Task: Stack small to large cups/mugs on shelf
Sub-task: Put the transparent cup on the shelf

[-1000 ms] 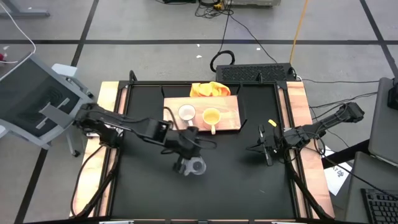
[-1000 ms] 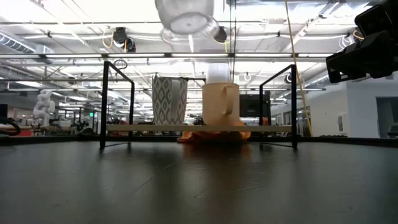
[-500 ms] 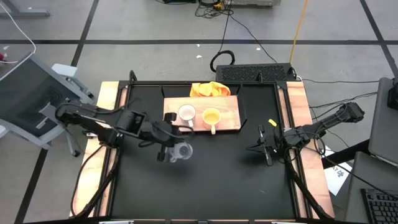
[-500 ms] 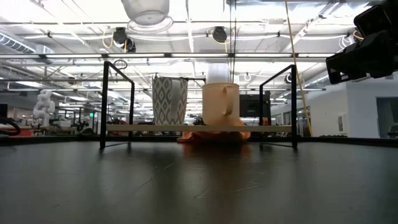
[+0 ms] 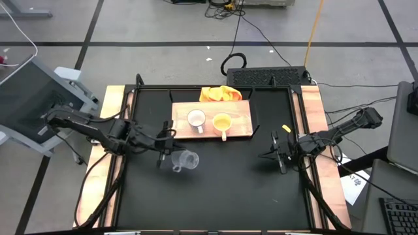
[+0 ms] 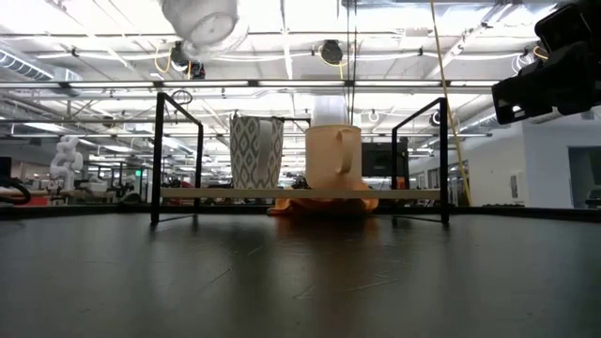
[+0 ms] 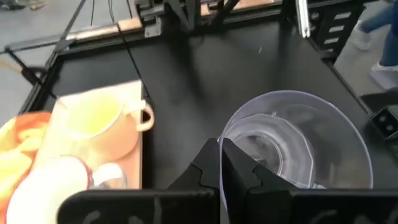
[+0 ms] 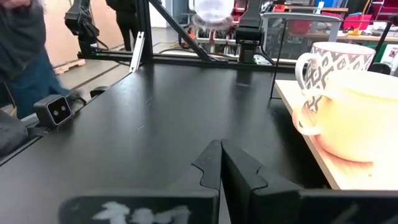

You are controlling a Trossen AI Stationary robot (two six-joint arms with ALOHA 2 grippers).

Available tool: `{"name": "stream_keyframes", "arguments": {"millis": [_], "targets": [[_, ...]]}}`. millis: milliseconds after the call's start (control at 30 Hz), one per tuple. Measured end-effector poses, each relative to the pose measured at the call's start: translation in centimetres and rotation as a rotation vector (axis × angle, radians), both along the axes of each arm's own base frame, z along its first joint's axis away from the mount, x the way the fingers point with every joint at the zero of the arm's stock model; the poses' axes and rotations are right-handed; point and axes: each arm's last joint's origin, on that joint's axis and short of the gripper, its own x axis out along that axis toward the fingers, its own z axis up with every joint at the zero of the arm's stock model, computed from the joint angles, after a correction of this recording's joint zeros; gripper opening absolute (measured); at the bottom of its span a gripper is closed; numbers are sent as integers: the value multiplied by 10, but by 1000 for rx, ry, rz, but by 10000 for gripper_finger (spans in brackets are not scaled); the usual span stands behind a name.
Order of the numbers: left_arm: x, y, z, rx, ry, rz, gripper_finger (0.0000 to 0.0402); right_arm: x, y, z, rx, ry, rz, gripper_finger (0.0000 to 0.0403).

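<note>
Left side of the table: we see the left gripper (image 5: 171,158) clamped on the rim of the glass cup (image 5: 185,160), holding it in the air above the black table (image 5: 222,189). In the left wrist view the two dark fingers (image 7: 239,171) pinch the wall of the cup, one inside and one outside. Compared with a second ago, we note that the arm has drawn back toward the table's left edge, carrying the cup from near the table's middle to a spot left of and in front of the shelf (image 5: 241,117); in the low view the cup (image 6: 199,21) has likewise slid leftward along the top of the frame.

Centre: on the shelf we find the white mug (image 5: 196,119) and, just to its right, the orange-yellow mug (image 5: 222,123), both upright and unmoved. An orange cloth (image 5: 220,94) lies behind the shelf.

Right side: the right gripper (image 5: 279,155) waits over the table near its right edge, its fingers pressed together on nothing, unchanged from before.
</note>
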Motion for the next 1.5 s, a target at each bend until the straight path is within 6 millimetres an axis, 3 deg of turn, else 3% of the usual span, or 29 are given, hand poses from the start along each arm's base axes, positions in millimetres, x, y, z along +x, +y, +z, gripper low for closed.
{"name": "stream_keyframes", "arguments": {"millis": [67,567,800,1067,1500], "targets": [[-5,2,-9,3,-9,11,0,0,0,0,2,-4,0,0],[-61,22,-26,-36,-198,159,0,0,0,0,12,-1,-1,0],[-64,22,-54,-53,-219,170,0,0,0,0,11,0,-2,0],[-63,18,-83,-126,-205,50,0,0,0,0,12,0,-1,0],[-69,19,-93,-216,-36,94,0,0,0,1,25,-6,-3,0]]}}
